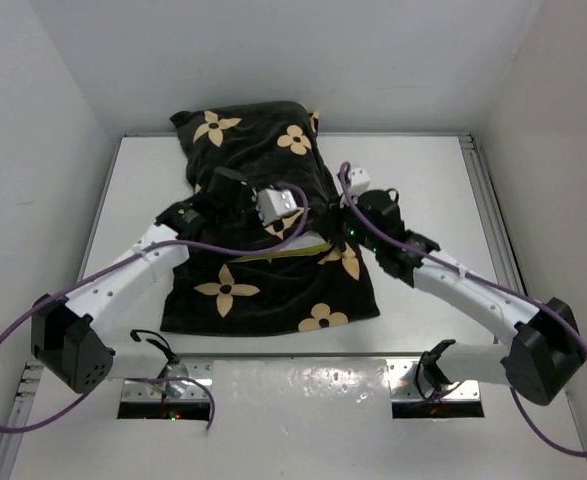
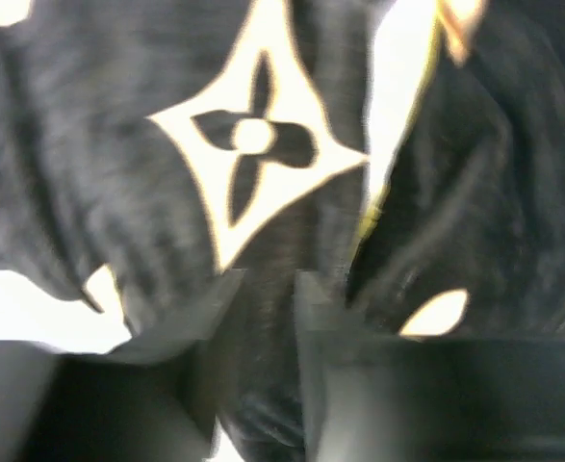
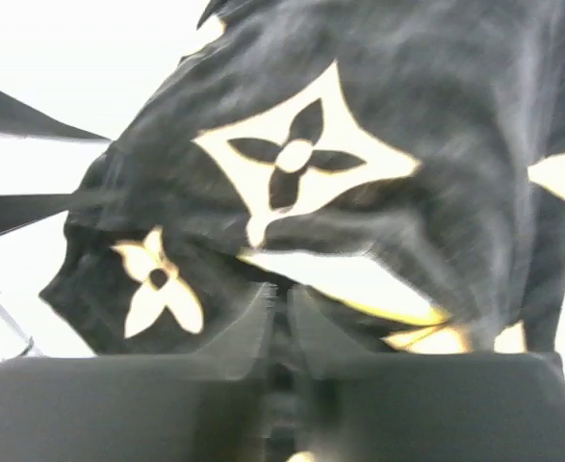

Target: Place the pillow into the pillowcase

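The black pillowcase (image 1: 263, 295) with tan flowers lies down the middle of the table, bulging at the far end. The pillow (image 1: 295, 247) shows only as a thin white strip with yellow trim at the case's opening; the rest is hidden inside. My left gripper (image 1: 295, 215) and right gripper (image 1: 339, 212) meet at that opening. In the left wrist view, my left gripper (image 2: 268, 289) is partly open over the pillowcase (image 2: 118, 144) beside the pillow's edge (image 2: 398, 87). In the right wrist view, my right gripper (image 3: 280, 294) is shut on the pillowcase (image 3: 436, 115) rim, just under the pillow (image 3: 349, 274).
The white table (image 1: 423, 180) is boxed in by white walls at the back and both sides. A metal rail (image 1: 485, 210) runs along its right edge. Purple cables loop off both arms. The arm bases sit on plates (image 1: 168, 395) at the near edge.
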